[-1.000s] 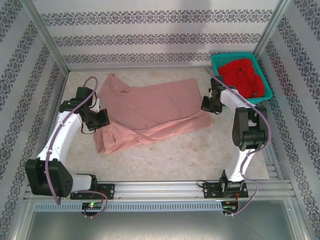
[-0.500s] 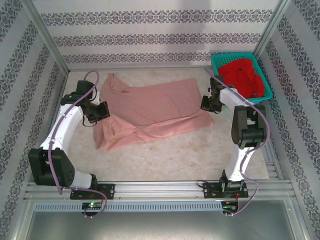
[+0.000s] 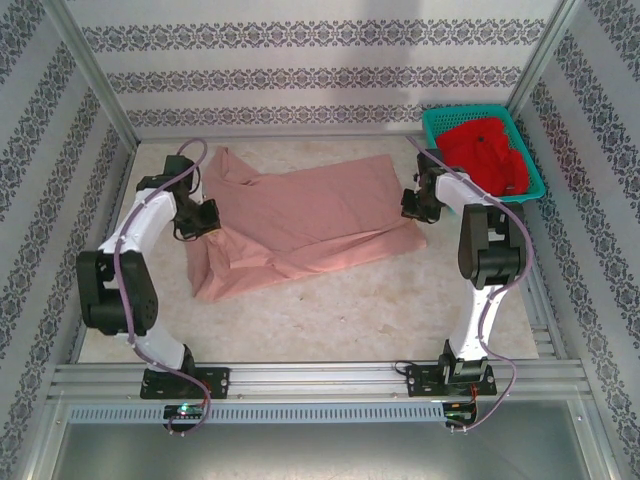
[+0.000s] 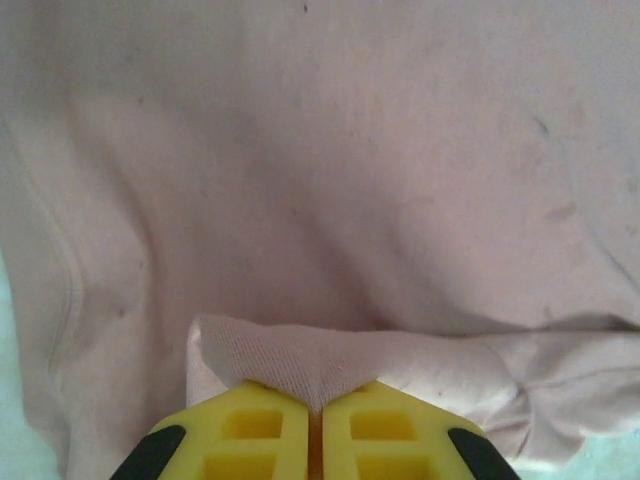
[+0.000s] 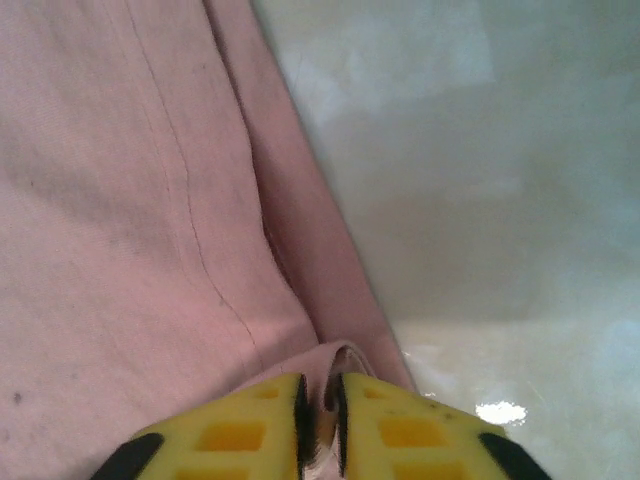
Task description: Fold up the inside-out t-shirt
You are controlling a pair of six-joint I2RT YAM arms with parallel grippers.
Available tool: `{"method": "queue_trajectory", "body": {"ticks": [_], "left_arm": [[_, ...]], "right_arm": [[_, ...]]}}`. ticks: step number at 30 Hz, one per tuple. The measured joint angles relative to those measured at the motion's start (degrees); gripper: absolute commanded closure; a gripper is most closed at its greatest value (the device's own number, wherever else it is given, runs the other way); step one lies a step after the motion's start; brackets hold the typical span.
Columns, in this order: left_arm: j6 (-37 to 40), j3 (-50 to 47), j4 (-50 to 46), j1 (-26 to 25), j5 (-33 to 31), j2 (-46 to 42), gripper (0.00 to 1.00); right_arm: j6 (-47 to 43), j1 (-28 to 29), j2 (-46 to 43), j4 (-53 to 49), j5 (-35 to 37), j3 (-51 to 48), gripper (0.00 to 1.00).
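Wht/blk arms (image 3: 140, 228); purple cables (image 3: 178, 160); yellow tool pads (image 4: 250, 432)

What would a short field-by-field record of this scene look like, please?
garment: inside-out t-shirt, salmon-pink, lying rumpled and partly doubled over on the table
left gripper: left gripper shut on a fold of cloth at the shirt's left side
right gripper: right gripper shut on the shirt's right edge, beside bare tabletop
container: teal basket in the far right corner
basket contents: red garment
fold state: not yet neat
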Motion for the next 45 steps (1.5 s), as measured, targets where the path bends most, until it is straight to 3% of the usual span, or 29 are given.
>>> {"method": "queue_trajectory", "body": {"ticks": [2,7,10,13,17,22,26,30,36,41,45], "left_arm": [[-0.61,2.32,0.85,0.44,0.28,3.39,0.86],[-3.02,9.16,2.38,1.55,0.13,10.51,0.53],[-4.46,10.67,3.52,2.29,-0.59,11.61,0.43],[-5.68,9.07,4.98,2.99,-1.55,9.14,0.4],[-9.09,-3.98,9.94,2.19,1.9,-4.17,0.37],[-11.63,-17.33,11.5,-6.91,4.55,-15.74,0.34],[-12.22,-23.32,11.93,-8.72,3.32,-15.63,0.34],[-12.26,-23.74,14.75,-8.76,2.34,-10.88,0.41],[-12.52,-23.02,19.41,-8.79,1.36,-4.04,0.64],[-11.82,-20.76,20.33,-8.79,0.68,-1.42,0.89],[-11.65,-19.1,20.94,-8.87,0.31,-1.42,1.0]], "right_arm": [[-0.15,-0.07,0.11,0.28,0.11,0.68,0.66],[-0.28,-0.63,-0.66,1.01,0.44,0.87,0.57],[-0.28,-0.81,-3.43,2.4,0.42,-1.05,0.55],[-0.26,-0.52,-9.01,4.13,-0.31,-5.62,0.54],[-0.24,4.26,-16.5,6.03,-2.29,-11.67,0.52],[-0.15,14.01,-20.55,6.67,-4.37,-15.98,0.51],[-0.07,14.16,-20.94,6.67,-5.05,-16.81,0.51],[-0.04,13.73,-20.94,6.69,-5.03,-16.83,0.51],[0.15,13.86,-21.29,7.28,-5.18,-18.43,0.51],[0.15,13.86,-22.34,7.28,-5.14,-20.22,0.51],[0.13,13.86,-22.58,7.3,-4.96,-20.59,0.51]]}}
